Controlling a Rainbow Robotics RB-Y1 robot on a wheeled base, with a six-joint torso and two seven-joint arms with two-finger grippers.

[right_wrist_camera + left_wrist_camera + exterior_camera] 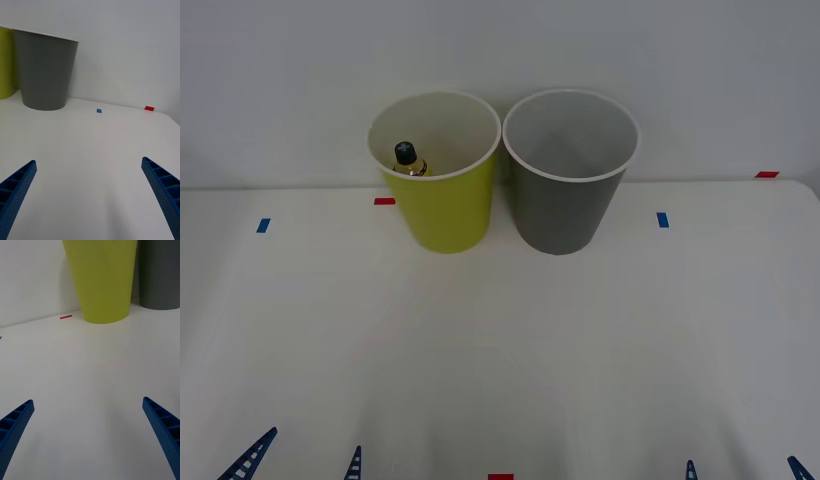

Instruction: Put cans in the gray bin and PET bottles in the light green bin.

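The left gripper [300,458] sits low at the near edge of the white worktop [500,340], on the robot's left, its 2 blue ribbed jaws spread wide with nothing between them. The right gripper [745,468] sits at the near edge on the robot's right, its jaws likewise spread wide and empty. Both are well apart from the bins.

Farther out, against the pale back wall, 2 round tapered bins stand upright side by side, their white rims nearly touching. The yellow-green bin with the white inside [438,190] is on the left. The dark gray bin with the pale inside [568,195] is on the right.

The small clear plastic bottle with a black screw cap and amber liquid [408,160] is inside the yellow-green bin, near its left wall, cap uppermost.

Small blue tape marks [263,225] and red tape marks [384,201] lie on the worktop around the bins.
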